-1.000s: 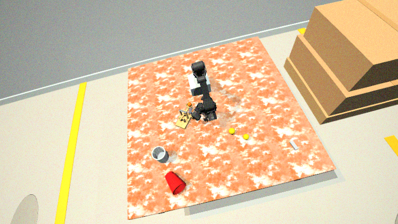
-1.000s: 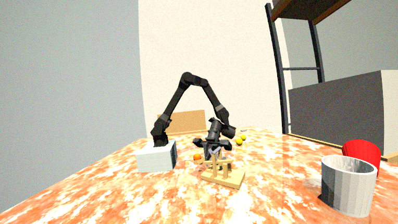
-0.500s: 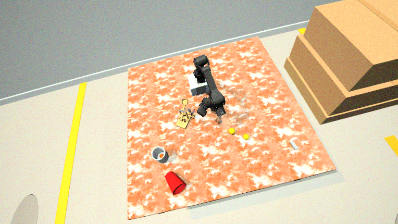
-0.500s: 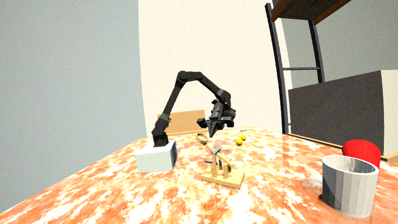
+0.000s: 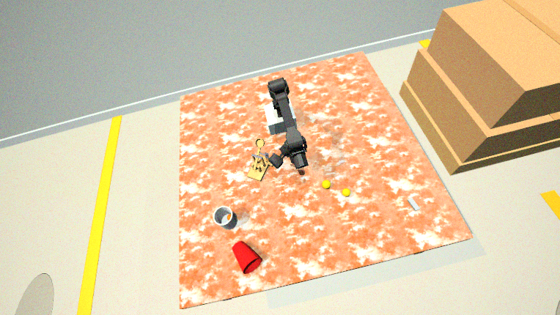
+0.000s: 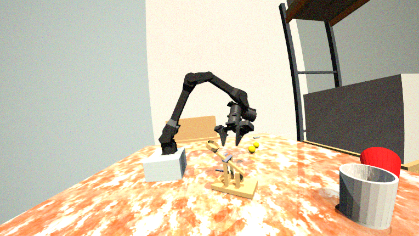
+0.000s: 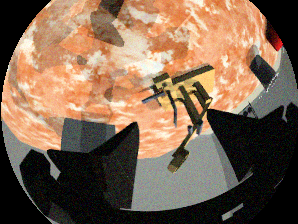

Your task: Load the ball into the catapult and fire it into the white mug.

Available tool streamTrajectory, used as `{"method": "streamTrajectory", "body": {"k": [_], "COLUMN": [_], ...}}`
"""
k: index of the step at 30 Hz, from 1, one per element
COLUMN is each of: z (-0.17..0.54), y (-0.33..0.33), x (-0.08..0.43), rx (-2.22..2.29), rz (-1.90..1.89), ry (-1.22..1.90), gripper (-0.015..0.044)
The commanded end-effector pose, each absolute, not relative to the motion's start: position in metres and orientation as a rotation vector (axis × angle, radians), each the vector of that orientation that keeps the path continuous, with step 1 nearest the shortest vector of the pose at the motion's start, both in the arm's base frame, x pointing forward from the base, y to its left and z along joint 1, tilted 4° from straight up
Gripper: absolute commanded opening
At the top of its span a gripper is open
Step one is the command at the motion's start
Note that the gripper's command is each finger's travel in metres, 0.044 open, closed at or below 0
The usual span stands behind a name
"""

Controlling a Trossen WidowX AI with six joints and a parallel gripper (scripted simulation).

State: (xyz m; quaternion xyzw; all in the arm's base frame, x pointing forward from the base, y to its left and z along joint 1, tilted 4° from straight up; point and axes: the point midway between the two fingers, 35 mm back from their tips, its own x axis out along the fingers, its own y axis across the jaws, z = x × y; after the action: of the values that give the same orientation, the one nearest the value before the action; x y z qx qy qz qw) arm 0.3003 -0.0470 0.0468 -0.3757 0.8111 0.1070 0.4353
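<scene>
The orange ball (image 5: 229, 217) is inside the white mug (image 5: 224, 227) (image 6: 367, 199), which looks grey in shade and stands upright. The ball is hidden by the mug's wall in the exterior view. The wooden catapult (image 5: 257, 174) (image 6: 234, 190) (image 7: 200, 80) stands upright on its base, between the robot's base and the mug. Its throwing arm is tilted up, and the cup (image 5: 259, 143) (image 6: 212, 145) at its end is empty. My gripper (image 6: 230, 145) (image 7: 173, 119) is open and empty, above and beyond the catapult as seen in the exterior view.
A red cup (image 5: 245, 256) (image 6: 381, 159) lies on its side near the mug. Two yellow balls (image 5: 326, 184) (image 5: 346, 192) (image 6: 252, 149) (image 6: 256, 144) lie on the table. A small white block (image 5: 413, 204) (image 6: 256, 136) lies farther off. Large boxes (image 5: 470, 78) stand beside the table.
</scene>
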Motion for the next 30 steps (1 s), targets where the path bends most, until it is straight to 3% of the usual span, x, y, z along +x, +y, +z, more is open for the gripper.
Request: {"method": "streamTrajectory", "body": {"k": [1, 2, 30], "z": [0.049, 0.049, 0.104], "y": [-0.051, -0.052, -0.166], "x": [0.307, 0.309, 0.414], "rx": [-0.883, -0.870, -0.250], "rz": [0.222, 0.212, -0.260], "ry": [1.983, 1.974, 1.411], "gripper": [0.0420, 0.0440, 0.0440]}}
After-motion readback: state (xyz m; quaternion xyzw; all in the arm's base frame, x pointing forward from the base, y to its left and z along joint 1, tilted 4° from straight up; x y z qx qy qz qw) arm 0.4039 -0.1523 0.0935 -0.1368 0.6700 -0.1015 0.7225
